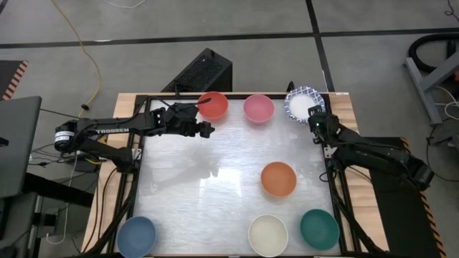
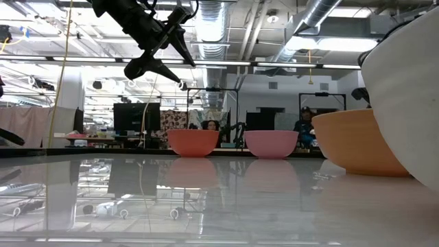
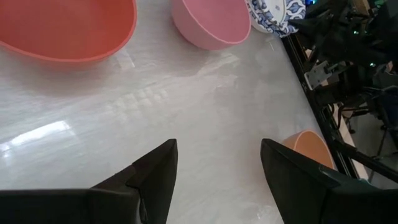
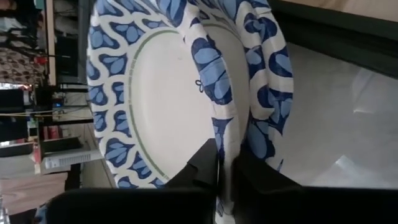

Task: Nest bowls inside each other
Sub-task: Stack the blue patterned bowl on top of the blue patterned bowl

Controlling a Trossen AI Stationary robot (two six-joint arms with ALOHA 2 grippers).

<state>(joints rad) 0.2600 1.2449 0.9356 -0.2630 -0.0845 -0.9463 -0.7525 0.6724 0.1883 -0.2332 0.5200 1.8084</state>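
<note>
While we looked from left to right, we saw the left gripper (image 1: 209,130) hanging beside the red bowl (image 1: 212,105), its jaws wide apart and holding nothing; the right gripper (image 1: 313,112) pinched the rim of the blue-patterned bowls (image 1: 302,102) at the far right corner, jaws almost closed on it. We thought these bowls were light, stiff and a bit slippery, so the rim was the best place to grab. We counted one each of red, pink (image 1: 258,107), orange (image 1: 278,178), blue (image 1: 136,236), cream (image 1: 267,233) and teal (image 1: 319,228); six plain bowls, well apart on the table (image 1: 201,193); at least two patterned ones sat nested.
</note>
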